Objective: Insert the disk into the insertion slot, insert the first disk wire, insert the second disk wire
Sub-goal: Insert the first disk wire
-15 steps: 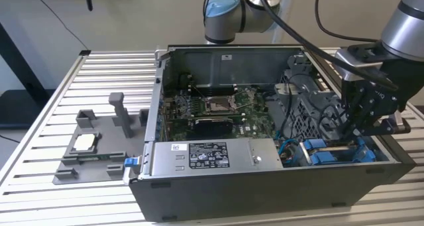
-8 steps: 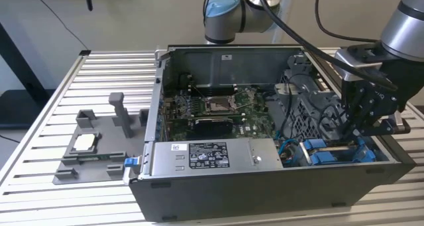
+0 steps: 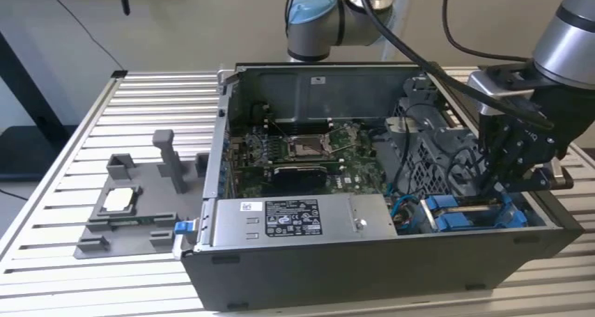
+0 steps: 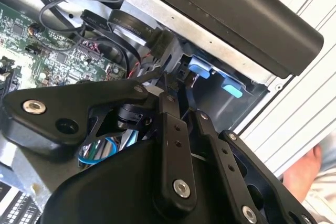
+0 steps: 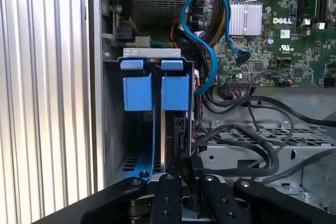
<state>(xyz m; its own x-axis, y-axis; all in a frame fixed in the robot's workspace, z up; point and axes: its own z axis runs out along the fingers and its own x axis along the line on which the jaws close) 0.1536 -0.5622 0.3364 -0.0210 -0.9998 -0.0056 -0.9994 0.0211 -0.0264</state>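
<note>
Disk [image 5: 174,129] sat edge-on in its blue carrier [image 5: 175,92] inside the slot [image 5: 113,129]; the gripper [image 5: 185,176], clamped on a black plug [image 5: 185,163], hovered at its end, while black cables [image 5: 252,129] and a blue cable [image 5: 211,51] crowded the space beside it.

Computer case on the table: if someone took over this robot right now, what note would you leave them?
Gripper: low inside the computer case, at the end of the disk away from its blue tabs; it holds a black plug.
Disk: stands on edge in the slot.
Done: disk looks inserted.
Left: a blue wire and black wires run beside the slot; whether either is plugged into the disk is hidden, so check both.
</note>
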